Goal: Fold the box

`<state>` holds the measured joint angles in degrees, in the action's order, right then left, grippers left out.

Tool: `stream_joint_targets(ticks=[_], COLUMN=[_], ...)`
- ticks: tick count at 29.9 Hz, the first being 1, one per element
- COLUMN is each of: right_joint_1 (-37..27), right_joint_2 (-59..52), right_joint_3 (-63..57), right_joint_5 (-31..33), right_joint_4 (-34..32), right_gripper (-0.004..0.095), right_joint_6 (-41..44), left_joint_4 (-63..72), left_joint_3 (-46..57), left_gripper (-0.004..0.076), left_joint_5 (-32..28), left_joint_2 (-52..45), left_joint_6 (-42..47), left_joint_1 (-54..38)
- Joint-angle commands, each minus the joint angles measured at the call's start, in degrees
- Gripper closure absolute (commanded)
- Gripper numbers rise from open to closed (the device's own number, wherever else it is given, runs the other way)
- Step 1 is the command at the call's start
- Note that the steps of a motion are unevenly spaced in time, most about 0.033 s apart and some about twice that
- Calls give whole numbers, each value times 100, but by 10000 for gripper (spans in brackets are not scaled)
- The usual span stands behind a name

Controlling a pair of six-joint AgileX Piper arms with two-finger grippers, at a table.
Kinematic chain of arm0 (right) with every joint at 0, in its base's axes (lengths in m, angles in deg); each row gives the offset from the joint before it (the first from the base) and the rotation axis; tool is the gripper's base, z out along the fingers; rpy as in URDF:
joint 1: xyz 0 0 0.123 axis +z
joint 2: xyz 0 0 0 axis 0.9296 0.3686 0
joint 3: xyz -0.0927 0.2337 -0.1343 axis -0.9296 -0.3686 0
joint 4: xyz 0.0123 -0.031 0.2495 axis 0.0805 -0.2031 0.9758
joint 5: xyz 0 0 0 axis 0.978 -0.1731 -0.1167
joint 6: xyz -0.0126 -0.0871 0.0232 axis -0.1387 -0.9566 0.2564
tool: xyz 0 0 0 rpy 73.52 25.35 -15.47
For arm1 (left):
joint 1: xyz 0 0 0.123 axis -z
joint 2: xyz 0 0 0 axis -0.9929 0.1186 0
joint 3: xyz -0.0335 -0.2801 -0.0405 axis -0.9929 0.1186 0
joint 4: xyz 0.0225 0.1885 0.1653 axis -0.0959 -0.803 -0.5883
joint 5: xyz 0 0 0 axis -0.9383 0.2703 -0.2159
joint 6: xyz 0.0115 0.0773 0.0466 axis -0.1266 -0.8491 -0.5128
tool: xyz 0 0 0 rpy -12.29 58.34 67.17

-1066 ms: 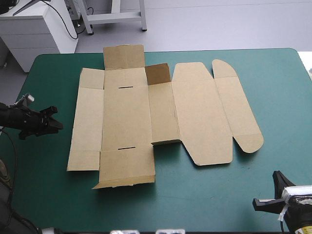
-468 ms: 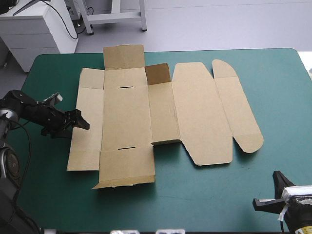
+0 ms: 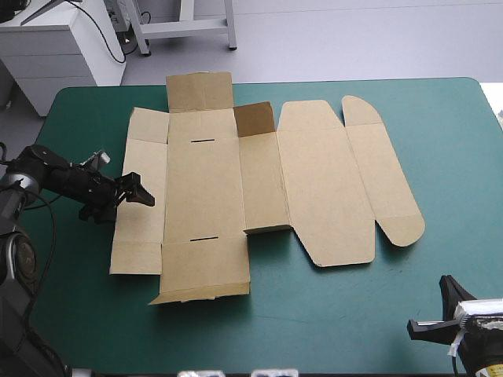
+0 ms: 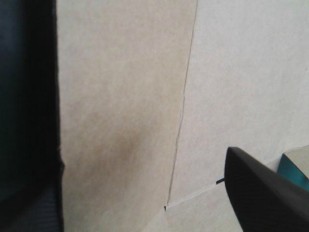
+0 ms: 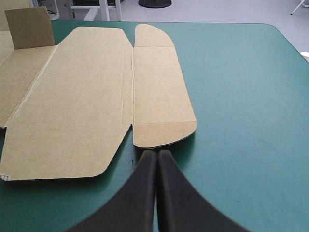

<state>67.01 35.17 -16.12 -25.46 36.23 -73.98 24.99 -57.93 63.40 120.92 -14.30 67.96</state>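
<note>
- Item inspected: the box (image 3: 204,188) lies opened out as a cut sheet of brown board on the teal-green desk (image 3: 448,141). Nearly all of it is flat.
- Left claw (image 3: 140,193): open, its black fingers standing apart, low over the outermost side panel (image 3: 146,157) of the sheet. The wrist view shows mostly brown board and a crease line under and ahead of the fingers. Nothing is gripped. Whether a fingertip touches the board cannot be told.
- Right claw (image 5: 157,153): closed, fingers meeting in one point, and empty. It stands off the sheet. The rounded flap (image 5: 161,133) at the lid end lies just ahead of its tips, apart from them.
- Work done, as judged: very little. One small flap (image 3: 254,119) stands upright well ahead of the left claw, toward the desk's far edge. The end flap (image 3: 200,90) next to it appears tilted up. No wall is raised and tucked. The far slot (image 3: 203,141) and the near slot (image 3: 204,238) in the base panel ahead of the left claw hold nothing.
- Work left, as judged: practically the whole task. The side walls must be raised, the end flaps folded over and their tabs tucked, so that a tray stands with its lid flat.
- Step in hand, as judged: the left claw is positioned to start on the side panel beneath it, while the right claw waits clear of the sheet.
</note>
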Motion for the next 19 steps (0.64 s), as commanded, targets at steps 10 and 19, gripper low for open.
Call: stream_joint_targets(ticks=[10, 19], right_joint_1=[10, 10], right_joint_2=[-141, -141], right_joint_3=[157, 157], right_joint_5=[-448, -448], right_joint_4=[-22, -22], right_gripper=[928, 928], right_joint_6=[-42, -42], left_joint_4=[616, 640], left_joint_3=[-156, -156], left_gripper=[192, 723], left_joint_5=[534, 534], left_joint_2=[-68, -89], left_joint_6=[0, -38], left_joint_1=[383, 372])
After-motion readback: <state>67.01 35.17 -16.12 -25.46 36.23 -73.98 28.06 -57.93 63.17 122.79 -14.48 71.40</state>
